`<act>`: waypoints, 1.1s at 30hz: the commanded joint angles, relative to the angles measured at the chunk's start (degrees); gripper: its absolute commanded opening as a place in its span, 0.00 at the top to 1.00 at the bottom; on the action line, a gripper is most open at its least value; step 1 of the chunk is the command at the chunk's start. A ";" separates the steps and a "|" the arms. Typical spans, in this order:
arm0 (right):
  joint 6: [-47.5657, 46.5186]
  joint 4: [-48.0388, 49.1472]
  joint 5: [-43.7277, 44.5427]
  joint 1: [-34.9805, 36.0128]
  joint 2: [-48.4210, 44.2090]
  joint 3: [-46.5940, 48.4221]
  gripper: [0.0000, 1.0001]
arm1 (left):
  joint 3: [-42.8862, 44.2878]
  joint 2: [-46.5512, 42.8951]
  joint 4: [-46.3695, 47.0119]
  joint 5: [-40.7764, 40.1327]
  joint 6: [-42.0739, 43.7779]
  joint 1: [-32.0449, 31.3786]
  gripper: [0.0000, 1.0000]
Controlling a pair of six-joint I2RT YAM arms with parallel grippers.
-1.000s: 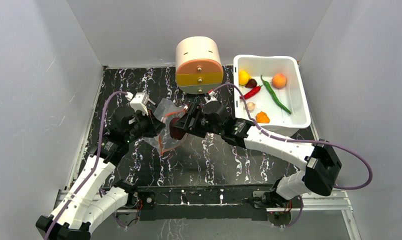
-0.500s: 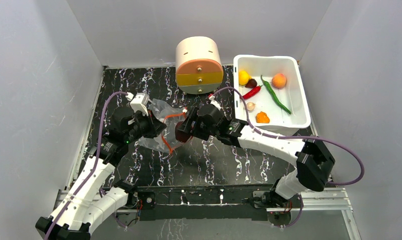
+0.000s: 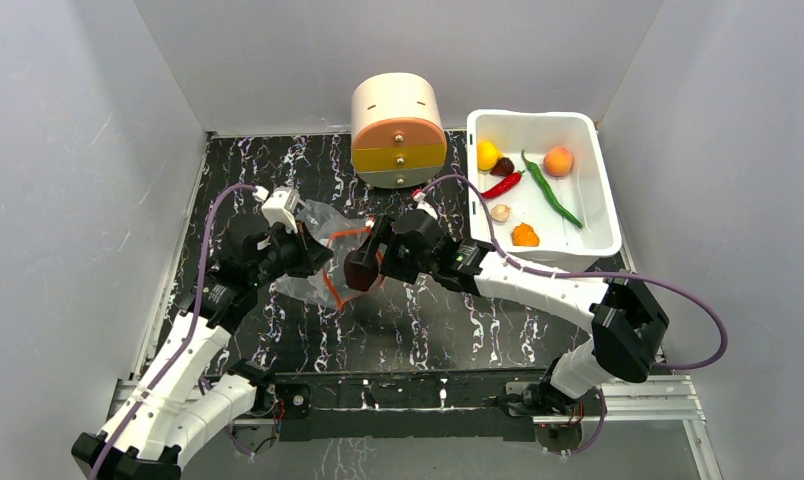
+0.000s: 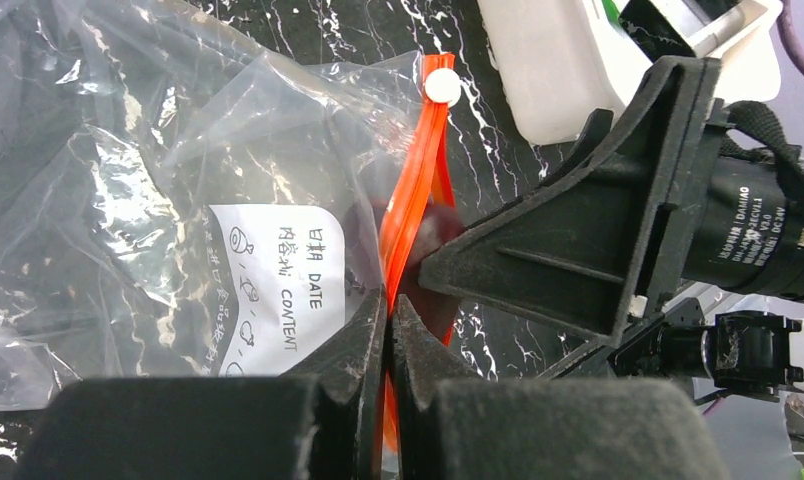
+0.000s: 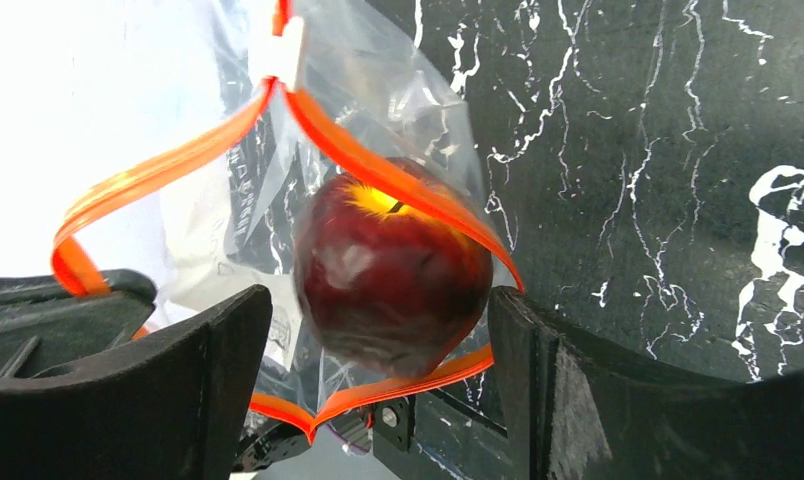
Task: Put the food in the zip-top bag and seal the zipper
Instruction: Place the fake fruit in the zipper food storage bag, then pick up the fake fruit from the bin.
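Left gripper (image 4: pixel 389 305) is pressed tight together, pinching the zipper (image 4: pixel 423 190) partway along the strip; the white slider tab (image 4: pixel 440 85) sits at the 12 o'clock end. The zip-top bag (image 4: pixel 128 150) fans out towards 10 o'clock from that pinch, crinkled, its white label (image 4: pixel 268 290) facing the camera, held up above the black marble table (image 3: pixel 418 320).

Over to the right gripper (image 5: pixel 378 295); jaws spread wide, and the dark red apple (image 5: pixel 393 270) sits right between them. The finger at the apple's 9 o'clock stands clear, with a sliver of bag showing in the gap; the finger at 3 o'clock is just beside it, and I cannot tell whether they touch. The bag's mouth gapes in a loop around the apple; one strip crosses it at 12 o'clock, the other runs under at 6 o'clock. How deep in it sits, I cannot tell.

From above, the white tub (image 3: pixel 584 175) lies at 2 o'clock of the right gripper, well apart; in it lie the lemon (image 3: pixel 488 153), red chili (image 3: pixel 505 184) and green chili (image 3: pixel 550 188).
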 commanded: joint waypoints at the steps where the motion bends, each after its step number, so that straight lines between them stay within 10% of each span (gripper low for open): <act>1: -1.89 5.08 -1.92 0.56 -2.30 0.45 0.21 | -1.05 -1.15 0.68 0.50 0.52 -0.11 1.00; 13: -16.40 4.22 -3.72 0.53 -8.30 0.32 0.30 | -3.45 -1.76 1.74 0.19 2.76 -0.12 1.00; 24: -35.74 -6.35 23.45 -0.77 -11.62 6.97 0.52 | -6.27 -2.62 4.35 4.03 13.30 -0.13 1.00; 33: -42.58 -9.41 18.33 -21.37 -9.91 13.20 0.51 | -9.01 -5.89 5.79 4.38 14.97 -0.12 1.00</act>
